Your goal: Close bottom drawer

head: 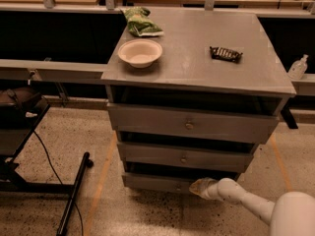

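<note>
Camera view. You are looking at a grey cabinet (197, 77) with three drawers. The bottom drawer (152, 182) sits lowest, just above the speckled floor, with a dark gap between it and the middle drawer (147, 154). The gripper (201, 187), on the white arm (246, 204) entering from lower right, touches that lowest front near its centre. You cannot tell whether it is open or closed. On the cabinet top are a white bowl (140, 52), a green bag (141, 23) and a dark wrapped bar (226, 53).

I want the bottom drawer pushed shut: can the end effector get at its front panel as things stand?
Probably yes. The end effector sits low at the bottom drawer front, near its centre, apparently touching it; nothing shows between them.
</note>
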